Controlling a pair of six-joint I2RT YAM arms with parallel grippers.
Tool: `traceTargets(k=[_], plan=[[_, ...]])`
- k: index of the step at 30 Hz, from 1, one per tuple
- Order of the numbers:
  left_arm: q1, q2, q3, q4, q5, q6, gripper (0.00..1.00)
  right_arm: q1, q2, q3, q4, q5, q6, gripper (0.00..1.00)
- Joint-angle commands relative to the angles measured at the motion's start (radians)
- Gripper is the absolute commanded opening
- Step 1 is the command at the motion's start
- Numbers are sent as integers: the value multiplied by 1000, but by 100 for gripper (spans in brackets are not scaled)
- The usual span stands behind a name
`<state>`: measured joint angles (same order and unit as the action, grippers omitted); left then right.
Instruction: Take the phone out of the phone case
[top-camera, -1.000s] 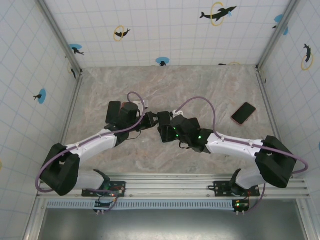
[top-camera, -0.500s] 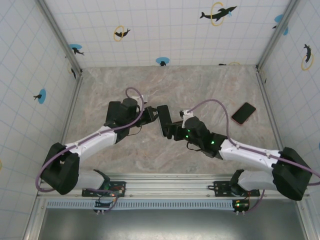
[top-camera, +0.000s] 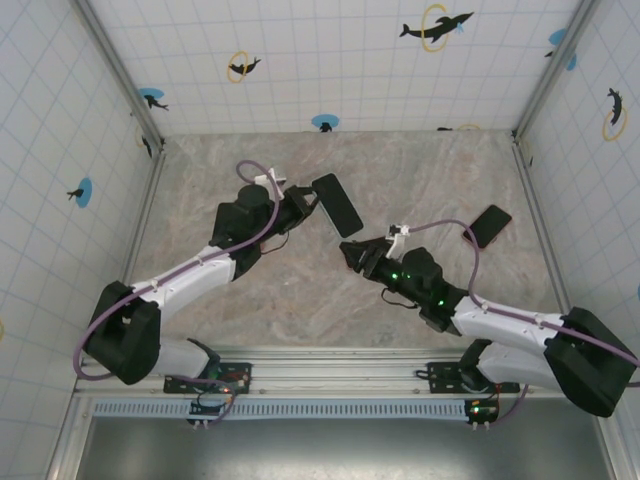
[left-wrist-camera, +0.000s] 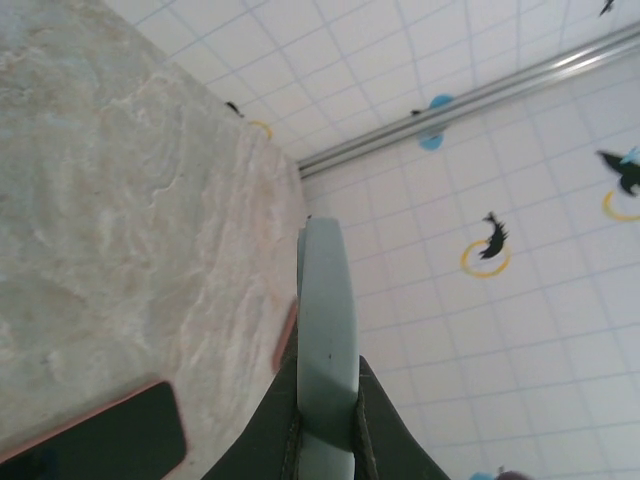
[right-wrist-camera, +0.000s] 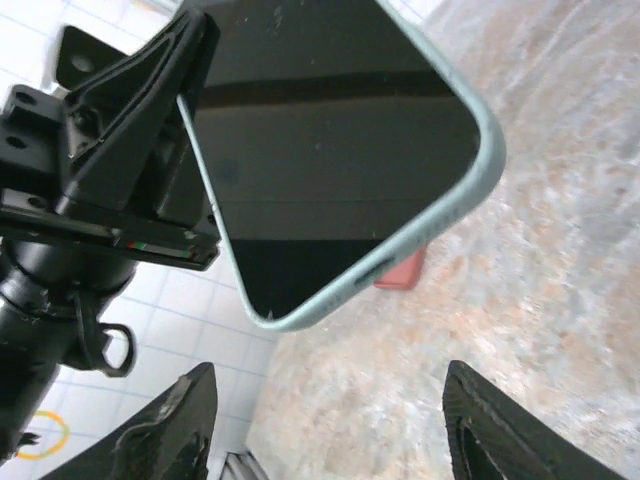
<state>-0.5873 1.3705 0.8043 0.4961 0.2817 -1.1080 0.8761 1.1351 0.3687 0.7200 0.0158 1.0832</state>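
The phone (top-camera: 337, 205) is black-screened and sits in a pale green case (right-wrist-camera: 440, 215). It is held off the table by one end. My left gripper (top-camera: 308, 203) is shut on it. In the left wrist view the case (left-wrist-camera: 326, 300) stands edge-on, clamped between the fingers of the left gripper (left-wrist-camera: 327, 405). My right gripper (top-camera: 352, 250) hangs just below and to the right of the phone, apart from it. In its wrist view the right gripper (right-wrist-camera: 328, 372) is open and holds nothing, with the phone's free corner above the fingers.
A second dark phone in a salmon-red case (top-camera: 487, 226) lies on the marble table near the right wall. A salmon piece (right-wrist-camera: 400, 270) shows behind the held phone. A dark slab with a salmon rim (left-wrist-camera: 95, 445) lies low in the left wrist view.
The left arm has carried the cased phone up and toward the back wall. The right gripper, close against the phone earlier, has drawn back to the right and stands open.
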Motion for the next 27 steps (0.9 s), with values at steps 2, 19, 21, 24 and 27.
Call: traceTargets(k=[2,19,21,24,27], plan=[[1,-4,31,154,-22,-130,8,-6,35,-4,238,10,138,52],[-27,-42,29,178,-50,-209,8,-51,134,31,471,-17,231,20],[-28,-42,26,184,-54,-217,8,-50,134,32,467,-20,226,19],[-32,-42,24,188,-55,-223,8,-50,136,35,460,-29,211,18],[-36,-40,25,199,-54,-241,8,-51,138,47,439,-45,173,18]])
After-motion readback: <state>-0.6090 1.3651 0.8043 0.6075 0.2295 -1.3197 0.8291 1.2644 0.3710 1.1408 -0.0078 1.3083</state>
